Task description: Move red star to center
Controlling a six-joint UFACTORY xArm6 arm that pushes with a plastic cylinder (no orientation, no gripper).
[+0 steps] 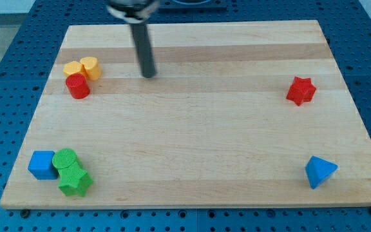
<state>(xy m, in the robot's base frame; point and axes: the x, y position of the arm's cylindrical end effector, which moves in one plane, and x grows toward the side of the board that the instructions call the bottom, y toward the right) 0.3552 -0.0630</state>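
Observation:
The red star [301,90] lies near the view's right edge of the wooden board [192,129], in its upper half. My tip [149,75] rests on the board at the view's upper left of centre, far to the left of the red star and not touching any block. It is a short way to the right of the yellow and red cluster.
A yellow block [73,68], a yellow cylinder [91,67] and a red cylinder [78,86] cluster at the upper left. A blue cube [42,164], a green cylinder [65,158] and a green star [75,182] sit at the lower left. A blue triangle [319,171] lies at the lower right.

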